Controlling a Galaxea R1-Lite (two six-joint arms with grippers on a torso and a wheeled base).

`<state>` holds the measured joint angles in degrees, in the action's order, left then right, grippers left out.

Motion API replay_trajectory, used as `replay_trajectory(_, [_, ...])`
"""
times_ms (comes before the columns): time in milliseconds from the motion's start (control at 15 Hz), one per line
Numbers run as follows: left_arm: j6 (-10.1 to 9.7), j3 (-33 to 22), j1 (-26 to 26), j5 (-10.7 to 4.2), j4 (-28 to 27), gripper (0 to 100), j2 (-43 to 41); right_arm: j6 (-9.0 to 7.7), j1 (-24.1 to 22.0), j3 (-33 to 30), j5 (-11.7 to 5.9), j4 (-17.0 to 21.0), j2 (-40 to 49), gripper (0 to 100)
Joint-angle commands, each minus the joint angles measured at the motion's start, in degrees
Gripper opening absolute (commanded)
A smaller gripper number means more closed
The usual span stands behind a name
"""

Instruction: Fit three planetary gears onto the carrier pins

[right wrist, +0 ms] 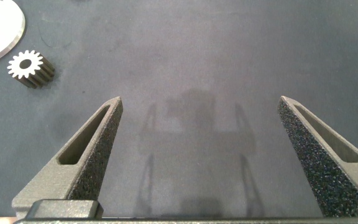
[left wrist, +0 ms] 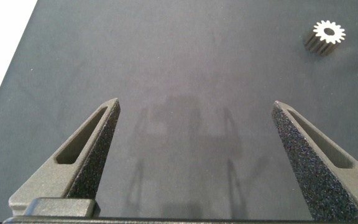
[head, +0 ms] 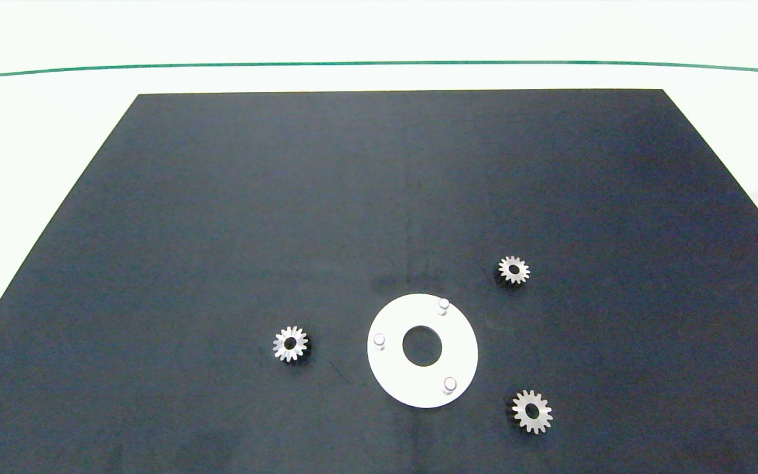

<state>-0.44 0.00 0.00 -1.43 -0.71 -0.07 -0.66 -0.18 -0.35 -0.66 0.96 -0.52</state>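
Observation:
A flat white disc (head: 422,378) with a large centre hole lies on the black mat, near its front and a little right of centre. Three carrier pins stand on it: one at the back (head: 443,305), one at the left (head: 379,341), one at the front right (head: 449,384). All three are bare. Three planetary gears lie flat on the mat: one left of the disc (head: 290,343), one behind it to the right (head: 514,270), one in front to the right (head: 531,411). Neither arm shows in the head view. My left gripper (left wrist: 194,109) is open over bare mat, a gear (left wrist: 327,33) far ahead. My right gripper (right wrist: 199,106) is open, with a gear (right wrist: 27,65) and the disc's rim (right wrist: 8,40) off to one side.
The black mat (head: 379,197) covers most of the white table (head: 37,131). A thin green line (head: 379,64) runs across the table behind the mat.

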Motion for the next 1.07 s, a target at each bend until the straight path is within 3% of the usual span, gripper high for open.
replay_trajectory(67, [0.35, 0.0, 0.1, -1.39, 0.1, 100, 0.1, 0.04, 0.0, -0.2, -1.19, 0.1, -0.1, 100])
replay_trajectory(133, [3.16, -0.5, 0.1, -1.39, 0.0, 100, 0.1, -0.13, 0.0, -0.3, -2.59, 0.1, -0.1, 100])
replay_trajectory(200, [7.03, -2.7, 0.1, -1.21, -0.8, 100, 0.1, -0.66, -0.1, -0.3, -2.86, 0.1, -0.4, 100])
replay_trajectory(267, [8.79, -5.8, -0.1, -1.03, -3.9, 100, 0.2, -2.95, -0.2, -2.6, -3.12, 0.5, -1.4, 100])
replay_trajectory(467, [8.88, -18.0, -3.0, -0.86, -17.8, 100, 4.8, -4.09, 0.4, -19.2, -2.86, 6.5, -13.6, 100])
replay_trajectory(533, [8.79, -23.4, -6.4, -1.39, -21.4, 100, 8.0, -5.32, 0.9, -27.6, -2.07, 13.3, -17.8, 100])
replay_trajectory(600, [8.79, -25.3, -7.4, -1.39, -21.8, 100, 10.4, -7.25, 2.4, -31.9, -1.54, 18.6, -19.6, 100])
replay_trajectory(667, [8.88, -26.6, -7.4, -1.39, -21.9, 100, 12.8, -8.75, 4.2, -34.7, -1.54, 24.9, -20.5, 100])
replay_trajectory(800, [9.23, -27.2, -7.5, -1.03, -22.9, 100, 17.0, -9.54, 7.7, -35.7, -1.45, 33.6, -22.1, 100])
replay_trajectory(1067, [11.69, -31.8, -7.8, -0.95, -30.5, 100, 18.4, -9.62, 12.4, -37.0, -1.45, 35.1, -26.5, 100])
